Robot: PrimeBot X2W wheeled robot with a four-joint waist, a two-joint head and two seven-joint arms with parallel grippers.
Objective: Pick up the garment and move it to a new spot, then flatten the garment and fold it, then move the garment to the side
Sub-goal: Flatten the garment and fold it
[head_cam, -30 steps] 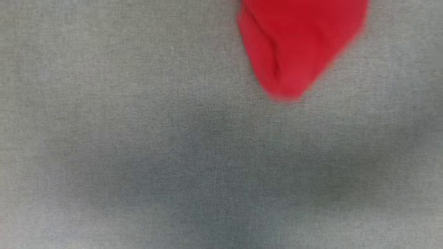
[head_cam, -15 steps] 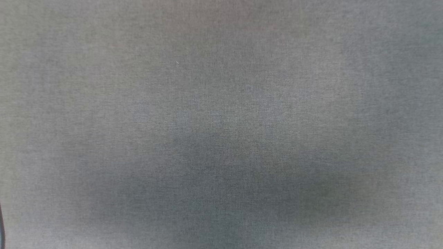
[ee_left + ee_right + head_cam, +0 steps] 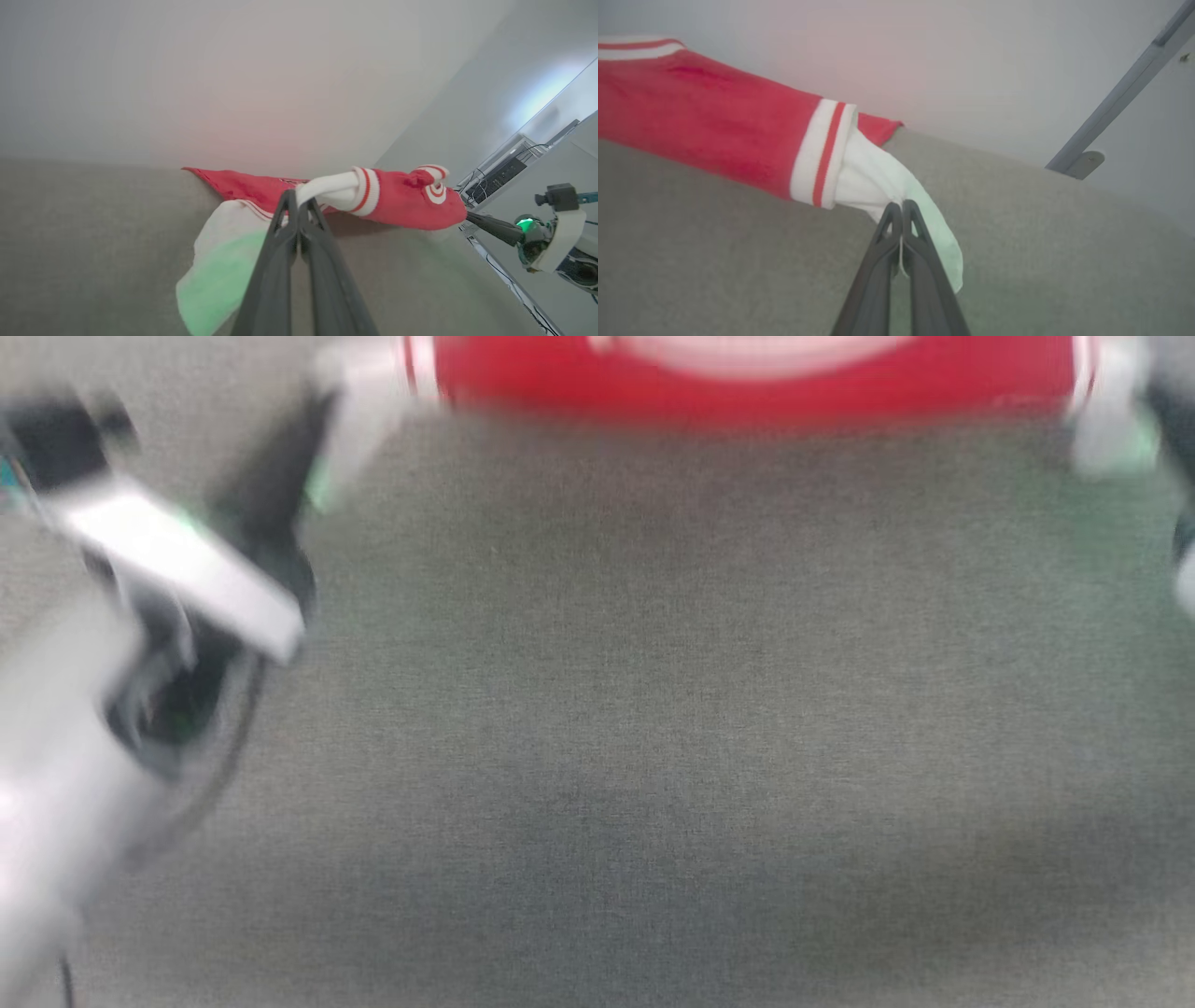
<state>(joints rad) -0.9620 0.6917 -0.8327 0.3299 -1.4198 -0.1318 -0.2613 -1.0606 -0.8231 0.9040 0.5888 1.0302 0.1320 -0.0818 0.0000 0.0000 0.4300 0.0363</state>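
Observation:
The garment point(image 3: 747, 387), red with white sleeves and striped trim, stretches in a blurred band across the top of the head view, above the grey fabric surface point(image 3: 653, 709). My left gripper point(image 3: 313, 434) holds its white sleeve at the upper left; my right gripper point(image 3: 1167, 415) holds the other sleeve at the upper right. In the left wrist view the left gripper point(image 3: 296, 201) is shut on the white sleeve point(image 3: 327, 189), the red body point(image 3: 406, 207) running away from it. In the right wrist view the right gripper point(image 3: 901, 211) is shut on the other white sleeve point(image 3: 873, 179).
A pale wall stands behind the grey surface. In the left wrist view, dark equipment with cables point(image 3: 500, 172) sits beyond the surface's far end. A grey metal rail point(image 3: 1115, 98) runs up the wall in the right wrist view.
The head view has shifted. A red end of the garment showed at the top, then only bare grey surface; now the garment spans the top edge with both arms in view.

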